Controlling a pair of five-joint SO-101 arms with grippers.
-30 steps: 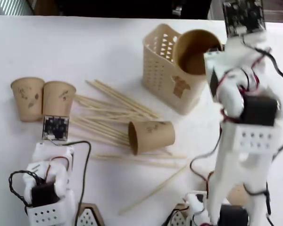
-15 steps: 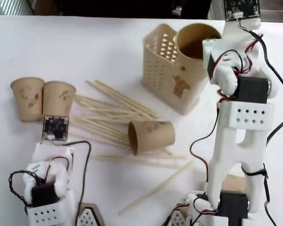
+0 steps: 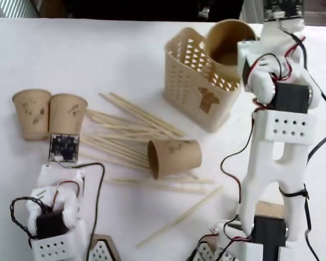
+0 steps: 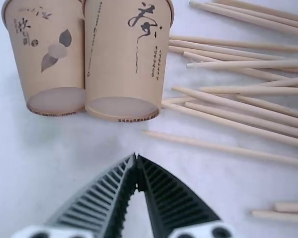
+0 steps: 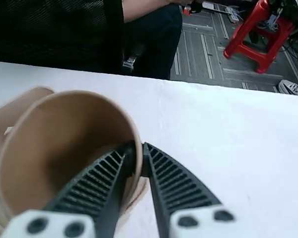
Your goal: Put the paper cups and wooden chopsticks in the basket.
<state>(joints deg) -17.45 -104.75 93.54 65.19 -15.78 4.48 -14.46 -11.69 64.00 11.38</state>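
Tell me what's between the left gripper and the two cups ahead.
Only bare table, per the left wrist view, separates the left gripper from both cups.

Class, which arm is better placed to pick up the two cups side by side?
Left. The left pincer, shut and empty, sits just before those cups; the right pincer grips another cup at the basket.

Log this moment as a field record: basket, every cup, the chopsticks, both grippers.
basket: upright, open top
held cup: tilted, at basket's right side
right gripper: jaws shut on held cup's rim, one inside, one outside
left gripper: jaws shut, empty
paired cups: side by side, bases toward left gripper
chopsticks: scattered between paired cups and basket
lying cup: on its side, across chopsticks
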